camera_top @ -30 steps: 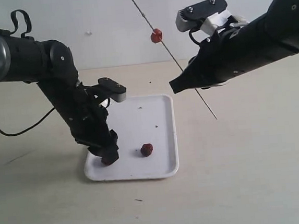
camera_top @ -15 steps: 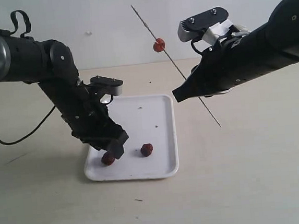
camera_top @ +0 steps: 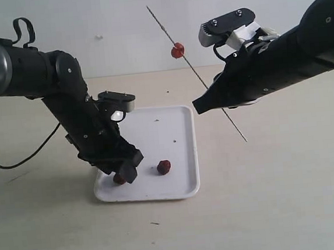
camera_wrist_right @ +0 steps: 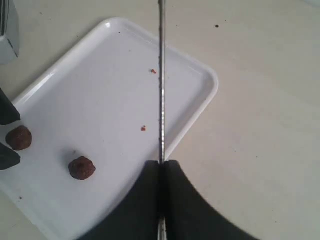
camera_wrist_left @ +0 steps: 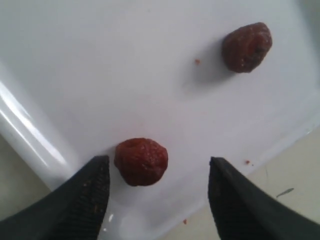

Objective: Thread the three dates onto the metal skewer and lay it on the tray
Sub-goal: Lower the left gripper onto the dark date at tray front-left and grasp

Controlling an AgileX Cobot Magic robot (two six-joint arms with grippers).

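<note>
End effector [camera_wrist_left: 158, 170] spread — date [camera_wrist_left: 141, 161] between.

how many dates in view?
3. One date is threaded on the metal skewer; a second date lies loose on the tray; a third date sits between the open jaws of the left gripper.

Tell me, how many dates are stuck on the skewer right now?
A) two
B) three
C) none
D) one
D: only one date sits on the metal skewer, which the right gripper holds up in the air, while a second date and a third date lie on the tray.
</note>
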